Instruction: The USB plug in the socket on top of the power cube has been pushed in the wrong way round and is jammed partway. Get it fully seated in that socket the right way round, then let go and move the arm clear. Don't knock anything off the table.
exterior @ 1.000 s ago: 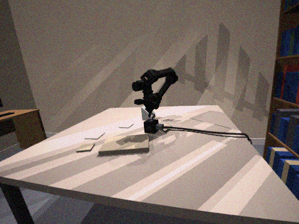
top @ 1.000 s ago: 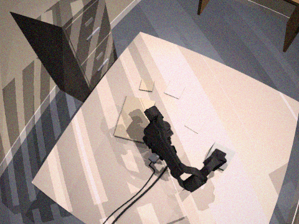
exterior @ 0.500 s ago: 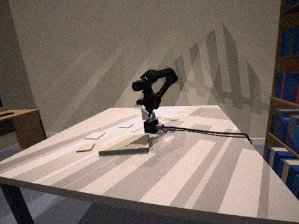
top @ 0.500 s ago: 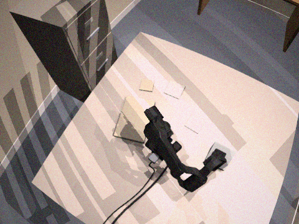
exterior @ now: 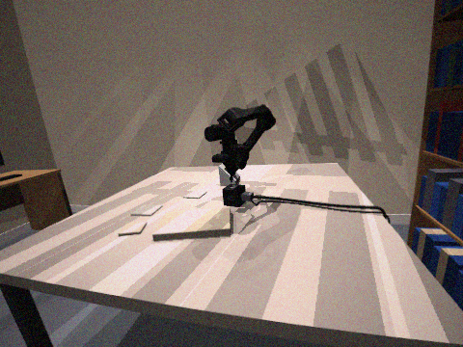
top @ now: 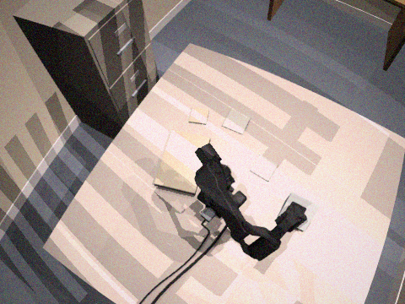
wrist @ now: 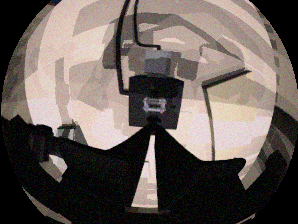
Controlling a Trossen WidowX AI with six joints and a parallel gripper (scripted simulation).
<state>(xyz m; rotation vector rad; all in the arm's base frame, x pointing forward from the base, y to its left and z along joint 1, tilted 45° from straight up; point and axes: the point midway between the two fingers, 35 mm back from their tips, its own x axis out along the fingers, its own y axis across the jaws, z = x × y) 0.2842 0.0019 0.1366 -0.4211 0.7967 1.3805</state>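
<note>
The dark power cube (exterior: pixel 233 196) (wrist: pixel 154 96) stands mid-table, and the socket (wrist: pixel 154 104) on its top shows open in the wrist view. In the top view the arm hides nearly all of the cube. My gripper (exterior: pixel 234 179) (wrist: pixel 153 128) points straight down just above the cube and is shut on nothing. The plug is a small grey block on the thin cable, beside the cube and not held; the wrist view shows it plainly. Two black cables (top: pixel 186 266) (exterior: pixel 318 204) (wrist: pixel 136 3) run from the cube area to the table edge.
A flat tan slab (top: pixel 177 169) (exterior: pixel 198 226) lies right beside the cube. Three thin square tiles (top: pixel 199 115) (top: pixel 236 120) (top: pixel 263 168) lie flat further off. The arm's base (top: pixel 295 213) stands near the cube. A filing cabinet (top: pixel 114 55) and bookshelves (exterior: pixel 444 145) stand off the table.
</note>
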